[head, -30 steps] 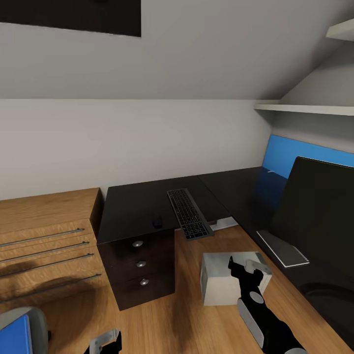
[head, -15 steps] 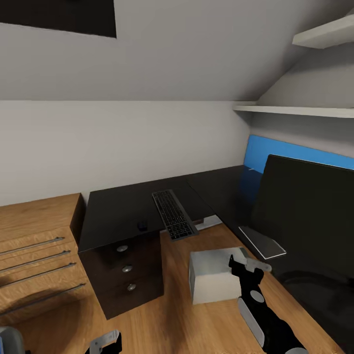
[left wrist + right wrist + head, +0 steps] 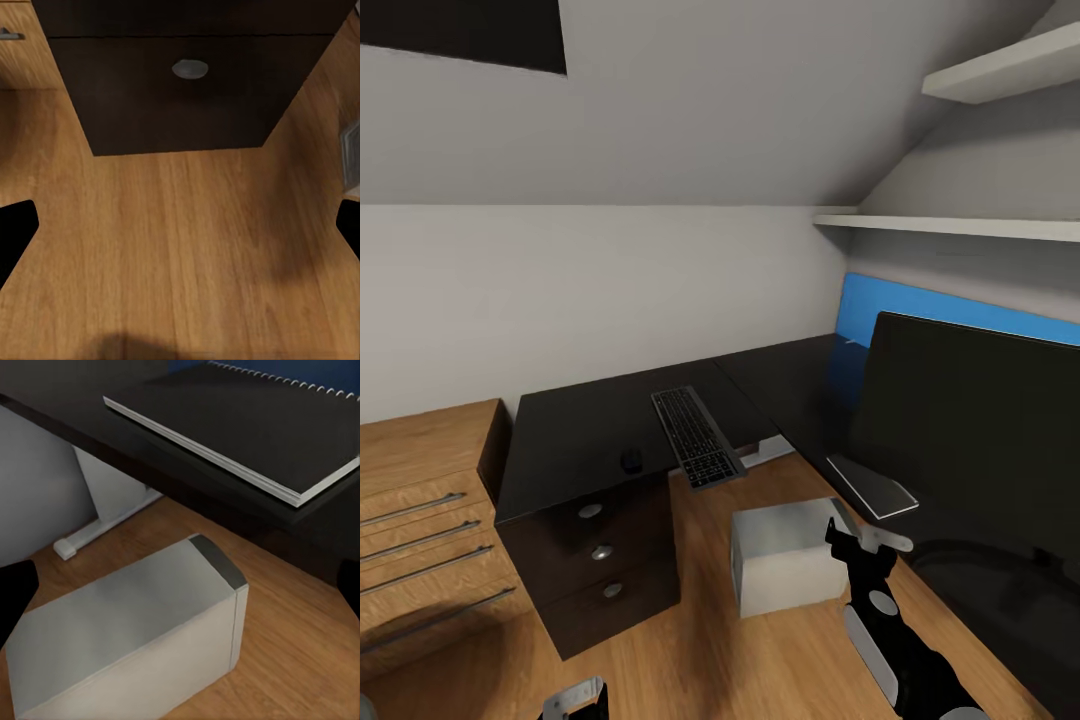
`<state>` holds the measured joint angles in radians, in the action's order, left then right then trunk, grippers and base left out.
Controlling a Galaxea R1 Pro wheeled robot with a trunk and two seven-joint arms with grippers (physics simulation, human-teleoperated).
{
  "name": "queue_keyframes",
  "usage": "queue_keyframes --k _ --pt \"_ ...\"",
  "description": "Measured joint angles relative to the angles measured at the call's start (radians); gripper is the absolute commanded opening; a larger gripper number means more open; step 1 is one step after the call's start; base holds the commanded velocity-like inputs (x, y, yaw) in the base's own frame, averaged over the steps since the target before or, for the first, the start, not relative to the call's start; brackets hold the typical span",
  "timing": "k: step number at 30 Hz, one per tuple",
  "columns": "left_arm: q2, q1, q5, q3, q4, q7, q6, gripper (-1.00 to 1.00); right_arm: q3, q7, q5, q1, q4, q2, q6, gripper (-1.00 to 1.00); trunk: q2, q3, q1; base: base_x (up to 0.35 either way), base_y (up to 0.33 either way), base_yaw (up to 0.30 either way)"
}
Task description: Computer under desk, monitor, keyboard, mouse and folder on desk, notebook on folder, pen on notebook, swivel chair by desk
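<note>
Head view: a black L-shaped desk [image 3: 575, 430] stands in a room corner under a sloped ceiling, on a wooden floor [image 3: 760, 640].
Keyboard [image 3: 695, 436]: lies on the desk top, angled, its near end reaching the desk's front edge.
Mouse [image 3: 630, 460]: on the desk, just beside the keyboard, towards the drawers.
Drawers: three black fronts with round silver knobs [image 3: 591, 511], below the mouse.
Monitor [image 3: 970, 420]: wide black screen upright on the right wing of the desk.
Notebook [image 3: 872, 486]: flat on the desk in front of the monitor; in the right wrist view its cover looks dark [image 3: 247, 424], with a spiral edge.
Computer [image 3: 790, 560]: light grey box lying on the floor beside the desk, near its white leg [image 3: 101, 506].
Wooden cabinet [image 3: 420, 530]: stands against the desk's drawer side.
Right gripper [image 3: 860, 545]: hangs over the computer; I cannot tell how wide its jaws are.
Left gripper [image 3: 572, 698]: low over bare floor, facing the bottom drawer [image 3: 180, 94]; fingers spread wide, holding nothing.
</note>
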<state>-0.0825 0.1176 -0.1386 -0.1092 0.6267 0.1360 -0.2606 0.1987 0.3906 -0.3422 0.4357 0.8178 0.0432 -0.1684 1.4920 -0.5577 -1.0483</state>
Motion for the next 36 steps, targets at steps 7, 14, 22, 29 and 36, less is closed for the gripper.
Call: queue_keyframes --k 7,14,22,29,36 --pt "0.0 0.0 0.0 0.0 -0.001 -0.001 0.0 1.0 0.0 0.0 0.0 0.0 0.0 0.001 -0.004 1.0 0.0 0.0 0.0 0.0 0.0 -0.004" --pt "0.0 0.0 0.0 0.0 -0.001 -0.001 0.0 1.0 0.0 -0.001 0.002 -0.001 -0.002 0.014 -0.009 1.0 0.0 0.0 0.0 0.0 0.0 0.0" --pt "-0.017 0.0 0.005 0.003 0.016 -0.006 -0.014 1.0 -0.004 -0.008 0.023 -0.019 0.0 0.03 -0.041 1.0 0.0 0.0 0.0 0.0 0.0 0.0" --pt "-0.045 0.0 0.003 -0.006 0.056 -0.001 -0.023 1.0 -0.008 -0.003 0.035 -0.033 0.01 -0.004 -0.045 1.0 0.0 0.0 0.0 0.0 0.0 0.0" --pt "-0.005 0.0 0.0 -0.01 0.081 0.0 -0.062 1.0 -0.009 -0.001 0.042 -0.041 0.006 -0.016 -0.047 1.0 0.0 0.0 0.0 0.0 0.0 0.0"
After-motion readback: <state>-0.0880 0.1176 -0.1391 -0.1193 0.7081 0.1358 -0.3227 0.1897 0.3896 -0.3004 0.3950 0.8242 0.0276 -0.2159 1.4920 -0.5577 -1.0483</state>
